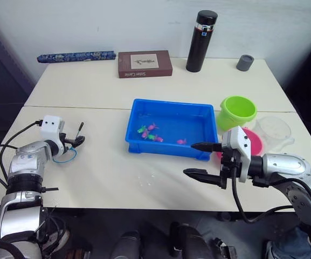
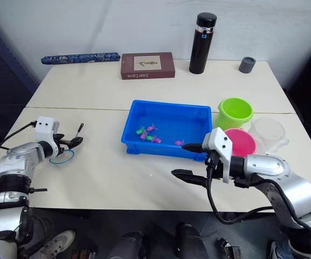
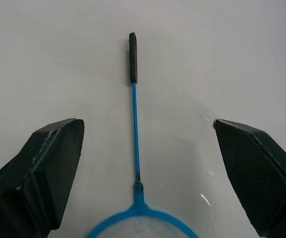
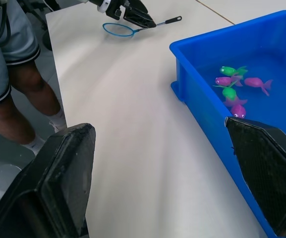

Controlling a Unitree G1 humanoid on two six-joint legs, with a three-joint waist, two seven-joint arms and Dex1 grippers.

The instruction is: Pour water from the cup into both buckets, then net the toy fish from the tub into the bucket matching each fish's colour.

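Two pale cream tables (image 1: 106, 178) stand pushed together against a plain white wall, with a black flask (image 1: 201, 41), a brown box (image 1: 144, 63), a rolled dark blue patterned cloth (image 1: 75, 56) and a small grey cup (image 1: 246, 62) along the far edge.

The shallow bright blue plastic tub (image 1: 170, 111) sits mid-table with a handful of tiny pink and green toy fish (image 1: 151, 133) in it. To its right stand the lime green bucket (image 1: 237, 111) and, nearer the robot, the pink bucket (image 2: 242, 142), with the wide clear plastic cup (image 1: 274, 130) just beside them.

What matters now is the small hoop net with its light blue rim and thin blue handle (image 3: 134, 124). It lies flat on the table well to the left of the tub. The left gripper (image 1: 75, 142) hangs right over it with its two black fingers (image 3: 48, 163) spread wide, one on each side of the handle and neither touching. The hoop (image 1: 64, 157) lies back under the wrist, and the handle runs straight away from the gripper, along the line it points, to the dark grip at the far end (image 1: 80, 130).

The right gripper (image 1: 202, 160) is also wide open and holding nothing, raised above the table near the tub's front right corner and far from the net. The left arm is plainly the nearer one. I would judge its fingers need only come down and shut across the handle.
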